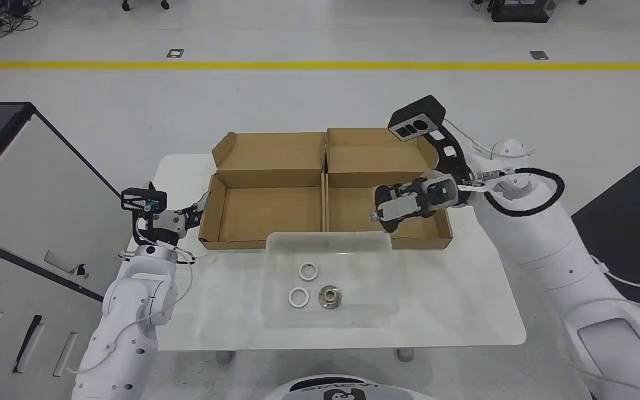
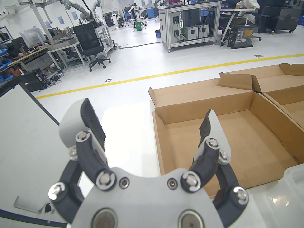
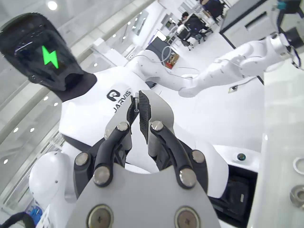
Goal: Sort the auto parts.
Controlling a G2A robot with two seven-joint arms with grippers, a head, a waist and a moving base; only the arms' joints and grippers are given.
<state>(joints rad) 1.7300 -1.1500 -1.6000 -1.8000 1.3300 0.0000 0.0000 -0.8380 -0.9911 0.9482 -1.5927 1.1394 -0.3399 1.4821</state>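
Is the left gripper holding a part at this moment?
No, the left gripper has its fingers wide apart with nothing between them, beside the left cardboard box.

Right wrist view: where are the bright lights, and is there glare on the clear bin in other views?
Right wrist view: ceiling lights glow behind the right gripper, shut on a small metal part. Left wrist view: one small bright spot on the clear bin. Top view: even light, no strong glare on it.

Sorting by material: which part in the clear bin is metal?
The grey round part, rightmost of three; the other two are white rings.
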